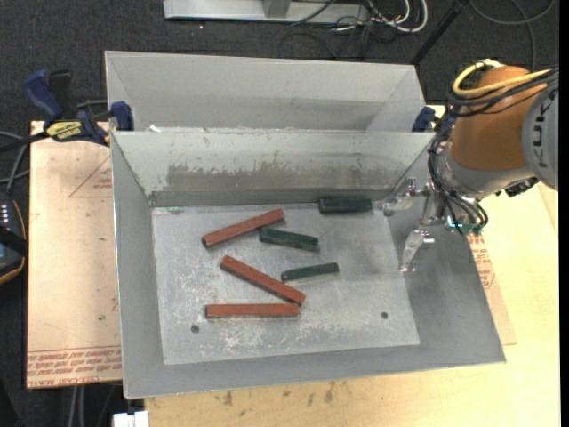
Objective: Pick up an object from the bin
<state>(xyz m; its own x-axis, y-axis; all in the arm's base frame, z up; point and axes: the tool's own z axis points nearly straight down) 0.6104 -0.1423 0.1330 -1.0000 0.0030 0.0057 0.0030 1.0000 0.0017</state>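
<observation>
Hovering over grey metal bin's [444, 318] right slope | jaws apart, empty | dark green rectangular block [345, 205] at back wall, near their left | red-brown bars [262, 279], green blocks [289, 238] mid-floor, close together

In grey bin [356, 314]: three red bars [262, 279], three dark green bars [289, 238].

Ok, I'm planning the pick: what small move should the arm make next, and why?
Probably move toward the middle of the bin, over the dark green bar there. The gripper hangs above bare floor near the right wall, with nothing beneath to grasp.
</observation>
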